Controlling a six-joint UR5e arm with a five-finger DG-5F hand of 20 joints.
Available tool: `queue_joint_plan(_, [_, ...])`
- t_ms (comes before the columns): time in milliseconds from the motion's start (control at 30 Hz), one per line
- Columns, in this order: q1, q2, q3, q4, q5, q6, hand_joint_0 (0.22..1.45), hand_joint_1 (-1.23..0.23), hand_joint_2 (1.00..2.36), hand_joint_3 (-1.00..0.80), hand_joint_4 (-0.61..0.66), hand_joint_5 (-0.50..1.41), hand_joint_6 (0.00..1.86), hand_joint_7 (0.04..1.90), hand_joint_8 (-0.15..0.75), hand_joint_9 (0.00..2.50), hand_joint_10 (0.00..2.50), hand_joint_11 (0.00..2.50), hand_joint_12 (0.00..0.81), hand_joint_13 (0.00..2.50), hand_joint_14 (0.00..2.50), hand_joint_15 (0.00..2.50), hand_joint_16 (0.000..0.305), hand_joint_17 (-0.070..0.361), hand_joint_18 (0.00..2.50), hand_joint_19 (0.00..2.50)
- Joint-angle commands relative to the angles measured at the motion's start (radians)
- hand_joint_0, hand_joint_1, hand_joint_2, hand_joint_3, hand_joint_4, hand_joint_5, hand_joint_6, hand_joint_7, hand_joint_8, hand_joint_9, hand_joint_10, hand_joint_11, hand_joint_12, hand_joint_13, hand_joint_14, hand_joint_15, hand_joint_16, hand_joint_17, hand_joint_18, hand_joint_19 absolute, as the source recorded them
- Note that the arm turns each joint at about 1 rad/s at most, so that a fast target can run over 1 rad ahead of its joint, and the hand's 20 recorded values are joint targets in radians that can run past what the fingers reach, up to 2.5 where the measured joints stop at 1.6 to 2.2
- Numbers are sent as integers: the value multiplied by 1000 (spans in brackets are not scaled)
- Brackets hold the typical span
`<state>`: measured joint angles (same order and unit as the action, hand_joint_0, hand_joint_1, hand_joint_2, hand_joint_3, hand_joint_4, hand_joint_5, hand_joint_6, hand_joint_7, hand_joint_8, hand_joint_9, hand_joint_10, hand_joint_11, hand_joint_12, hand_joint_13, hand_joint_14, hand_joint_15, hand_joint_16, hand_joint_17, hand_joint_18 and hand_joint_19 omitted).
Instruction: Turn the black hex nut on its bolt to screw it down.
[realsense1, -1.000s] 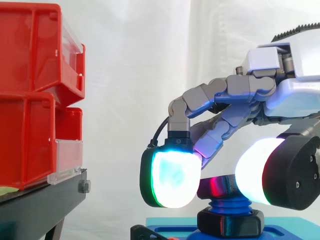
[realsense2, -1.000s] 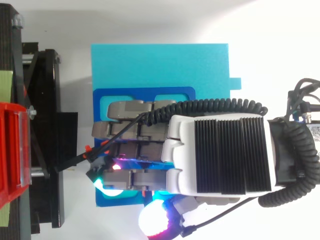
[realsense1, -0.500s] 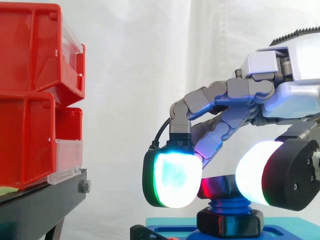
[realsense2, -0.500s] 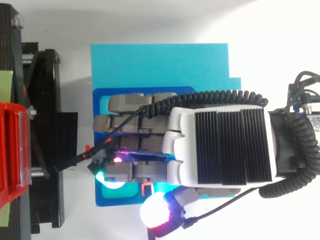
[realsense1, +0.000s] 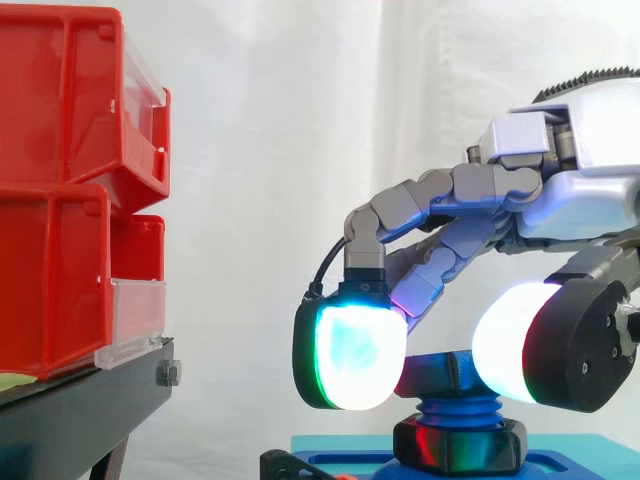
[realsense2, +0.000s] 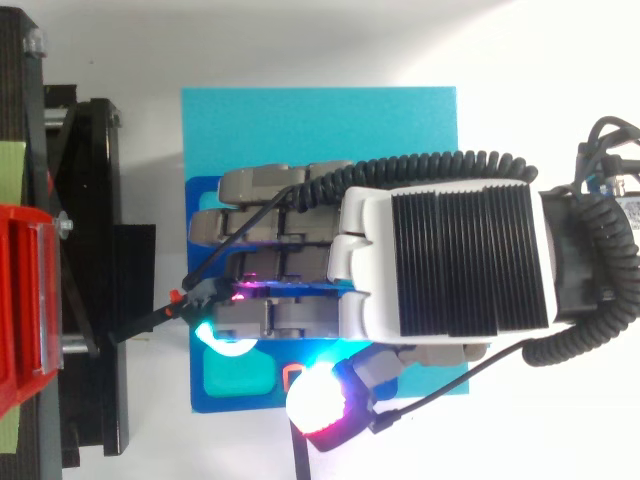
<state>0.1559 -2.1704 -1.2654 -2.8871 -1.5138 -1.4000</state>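
side view | black hex nut (realsense1: 440, 375) tops blue bolt (realsense1: 452, 410), lower right of frame | hand (realsense1: 580, 205) fingers (realsense1: 350, 355) curled, pinching nut both sides | advice: pinch level, twist about bolt axis, follow down lightly

One hand (realsense2: 440, 275), one blue threaded bolt (realsense1: 447, 408), two black pieces on it, a hex nut (realsense1: 460, 447) low and a dark block (realsense1: 440, 372) on top, one turquoise board (realsense2: 320, 120), one black stand (realsense1: 80, 410), red bins (realsense1: 55, 100) in two tiers.
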Motion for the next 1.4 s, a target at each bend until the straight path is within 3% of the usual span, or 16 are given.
queue_joint_plan(0, [-18,0,0,2,-26,-2,497,-490,1000,-500,84,-118,502,1112,195,697,9,266,192,558,7,160,19,43,339,155])
queue_joint_plan(433, [-59,0,0,0,-72,-13,490,-489,1000,-500,85,-118,502,1117,194,702,10,277,197,563,7,177,20,46,336,160])
queue_joint_plan(533, [-70,0,0,-1,-89,-13,488,-486,1000,-500,93,-118,502,1117,193,701,12,276,198,563,7,177,21,46,337,168])
queue_joint_plan(567, [-81,0,0,-1,-106,-13,484,-482,1000,-500,91,-118,502,1114,195,703,9,269,200,564,7,176,21,47,338,158])
queue_joint_plan(800, [-104,0,0,9,-140,-33,404,-379,1000,-500,105,-135,502,999,212,684,8,254,242,542,6,167,30,68,324,169])
queue_joint_plan(1133, [-121,0,0,15,-157,-45,402,-342,1000,-500,100,-134,503,928,213,667,9,216,248,534,6,171,32,71,321,183])
queue_joint_plan(1267, [-121,0,3,25,-164,-45,404,-336,1000,-500,107,-127,503,941,215,675,7,220,248,532,6,169,31,71,316,179])
queue_joint_plan(1367, [-114,1,29,22,-172,-45,414,-329,1000,-500,110,-121,503,955,212,668,8,226,247,526,6,175,31,70,306,178])
